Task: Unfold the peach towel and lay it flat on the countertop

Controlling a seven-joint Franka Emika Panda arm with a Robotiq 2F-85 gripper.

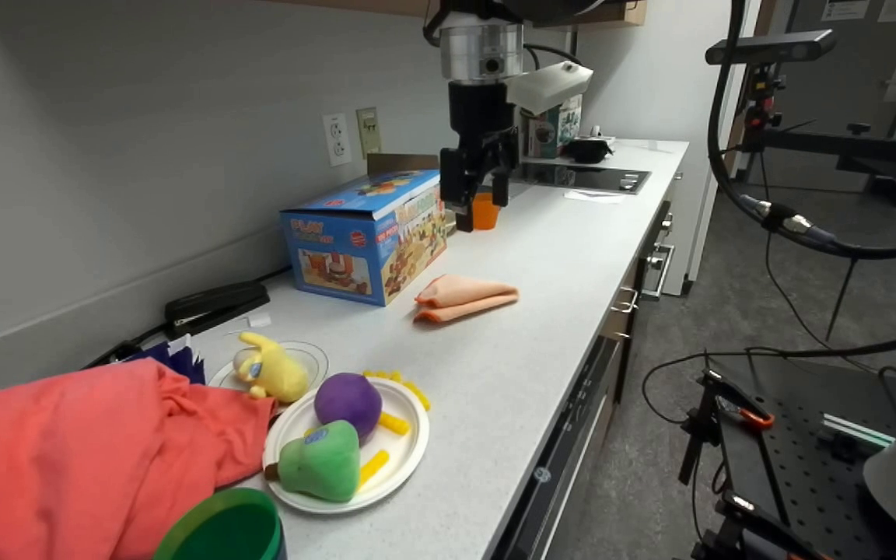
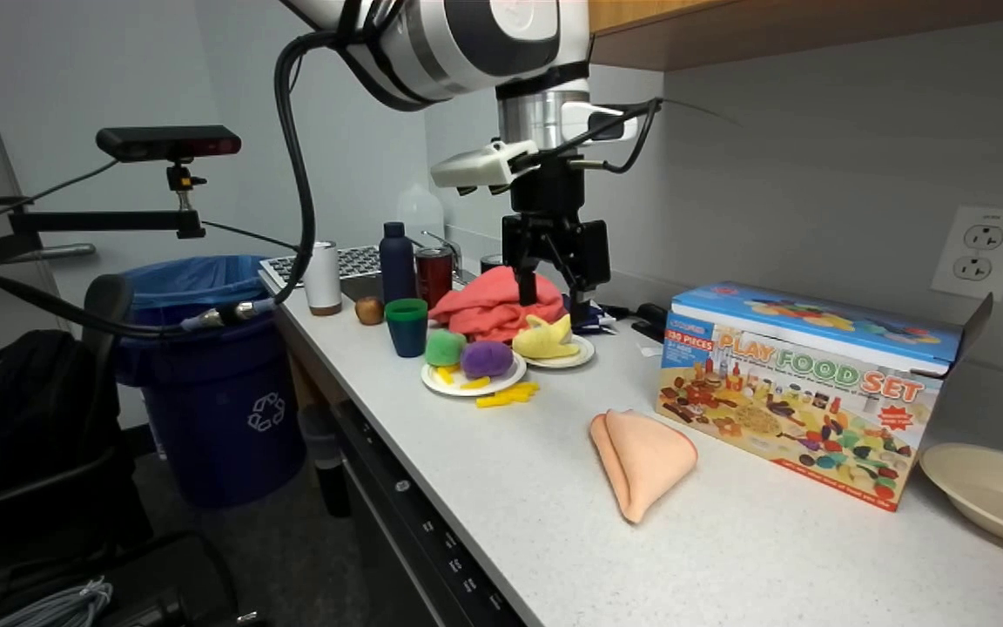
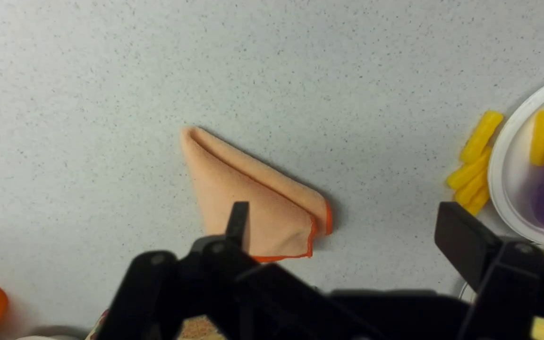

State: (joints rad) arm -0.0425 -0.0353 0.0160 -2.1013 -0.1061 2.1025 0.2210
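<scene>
The peach towel (image 1: 465, 297) lies folded in a cone-like wedge on the light grey countertop (image 1: 487, 365), in front of the blue box. It shows in an exterior view (image 2: 642, 460) with its narrow end toward the camera. In the wrist view the towel (image 3: 253, 198) has orange edging at its wide end, and one finger covers part of it. My gripper (image 1: 482, 206) is open and empty, held well above the countertop. It also shows in an exterior view (image 2: 554, 300). In the wrist view the gripper (image 3: 345, 222) has its fingers wide apart, the left one over the towel.
A blue play-food box (image 1: 366, 237) stands beside the towel, near the wall. A white plate (image 1: 409, 467) with plush toys and yellow sticks (image 2: 508, 394) lies along the counter, near a coral cloth heap (image 2: 493, 305). An orange cup (image 1: 485, 211) and a beige bowl (image 2: 993, 492) are near the box.
</scene>
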